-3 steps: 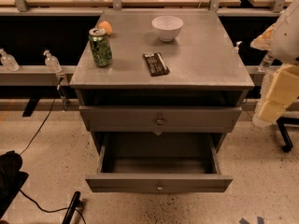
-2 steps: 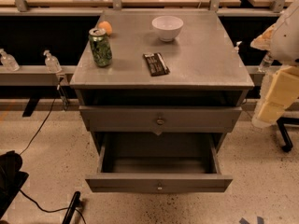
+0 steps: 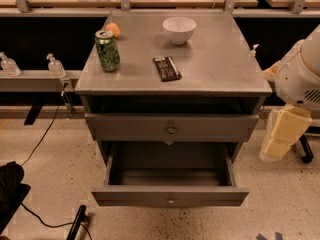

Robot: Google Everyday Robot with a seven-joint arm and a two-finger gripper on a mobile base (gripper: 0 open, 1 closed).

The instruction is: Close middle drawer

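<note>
Plainly the drawer [image 3: 170, 196] stood wide open beyond the front edge of the table [image 3: 225, 64], unclosed, and I could see the gripper and tell it was open.

The arm [image 3: 302, 74] is held at the right edge, with the gripper [image 3: 276, 145] hung downward beneath it

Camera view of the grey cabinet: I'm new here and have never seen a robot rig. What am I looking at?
One camera looks down at a grey metal cabinet from the front. On its top are a green drink can, an orange fruit, a white bowl and a dark snack packet. The middle drawer, a low-fronted grey metal drawer with a small round knob, is pulled out and looks empty. At the right edge is the robot's white arm; its cream-coloured gripper hangs beside the cabinet, not touching it.
</note>
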